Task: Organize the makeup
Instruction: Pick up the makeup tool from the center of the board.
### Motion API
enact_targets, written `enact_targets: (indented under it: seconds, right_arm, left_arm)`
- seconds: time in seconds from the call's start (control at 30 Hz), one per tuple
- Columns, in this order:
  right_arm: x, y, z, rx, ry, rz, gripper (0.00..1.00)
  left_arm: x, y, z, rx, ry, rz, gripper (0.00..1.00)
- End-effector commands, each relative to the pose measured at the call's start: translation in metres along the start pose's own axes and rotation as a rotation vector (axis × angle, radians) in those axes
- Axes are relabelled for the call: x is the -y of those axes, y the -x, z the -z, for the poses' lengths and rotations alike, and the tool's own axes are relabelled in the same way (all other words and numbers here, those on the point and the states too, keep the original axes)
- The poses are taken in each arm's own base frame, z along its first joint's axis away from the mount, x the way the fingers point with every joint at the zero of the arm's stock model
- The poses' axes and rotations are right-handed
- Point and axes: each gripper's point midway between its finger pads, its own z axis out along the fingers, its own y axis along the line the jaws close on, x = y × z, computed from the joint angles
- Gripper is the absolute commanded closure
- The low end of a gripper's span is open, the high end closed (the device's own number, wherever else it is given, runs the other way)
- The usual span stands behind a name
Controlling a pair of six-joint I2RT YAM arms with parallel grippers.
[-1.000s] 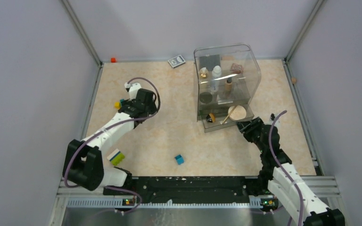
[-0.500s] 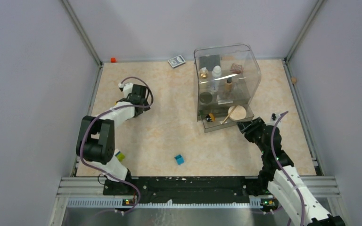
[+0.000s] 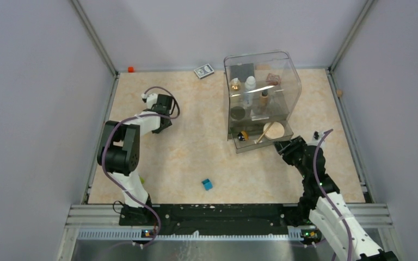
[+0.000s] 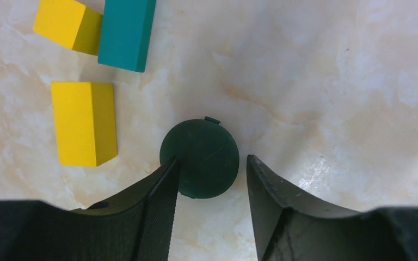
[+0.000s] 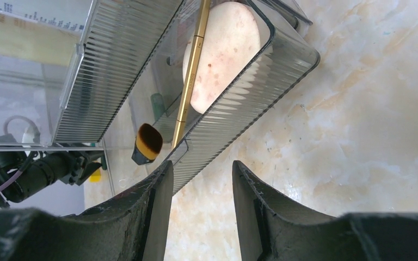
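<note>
A dark green round compact (image 4: 200,158) lies flat on the table between my left gripper's (image 4: 211,168) open fingers. The left finger overlaps its edge and the right finger stands apart from it. In the top view the left gripper (image 3: 160,109) hides the compact. The clear organizer (image 3: 291,81) holds a gold-capped bottle (image 3: 235,84), white bottle (image 3: 250,82), tan tube (image 3: 264,98), dark square palette (image 3: 244,70), pinkish palette (image 3: 274,79) and beige disc (image 3: 275,130). My right gripper (image 3: 283,147) is open and empty at the organizer's front right corner (image 5: 239,109).
Two yellow blocks (image 4: 84,122) and a teal block (image 4: 126,32) lie just left of the compact. A blue cube (image 3: 207,184) sits at the near middle. A grey patterned card box (image 3: 203,71) lies by the back wall. A black-handled brush (image 5: 191,70) and a gold stick lie in the organizer's front tray.
My left arm has come down close to the table, with the gripper staying over the far-left area. The right arm has barely moved.
</note>
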Motion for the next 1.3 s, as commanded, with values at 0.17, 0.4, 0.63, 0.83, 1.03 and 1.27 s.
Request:
enact_targets:
  seconds: [0.17,0.4,0.63,0.83,1.03,1.27]
  right_arm:
    - [-0.017,0.015,0.005,0.04,0.041,0.006,0.56]
    - [-0.02,0.029,0.011,0.085,0.024,0.073,0.56]
    - [-0.029,0.062,0.029,0.196,-0.018,0.177,0.56]
    - [-0.036,0.08,0.045,0.262,-0.029,0.209,0.56]
    - [-0.04,0.095,0.056,0.318,-0.048,0.231,0.56]
    - [-0.044,0.1,0.063,0.335,-0.043,0.259,0.56]
  left_arm:
    - [-0.004,0.009,-0.001,0.027,0.023,-0.006,0.76]
    - [0.012,0.023,0.043,0.099,0.013,-0.075,1.0]
    - [0.065,0.002,0.153,0.23,-0.183,-0.195,1.0]
    - [0.069,-0.03,0.217,0.225,-0.376,-0.206,1.0]
    - [0.082,-0.051,0.281,0.258,-0.606,-0.218,1.0]
    - [0.121,-0.07,0.378,0.436,-1.006,-0.397,1.0]
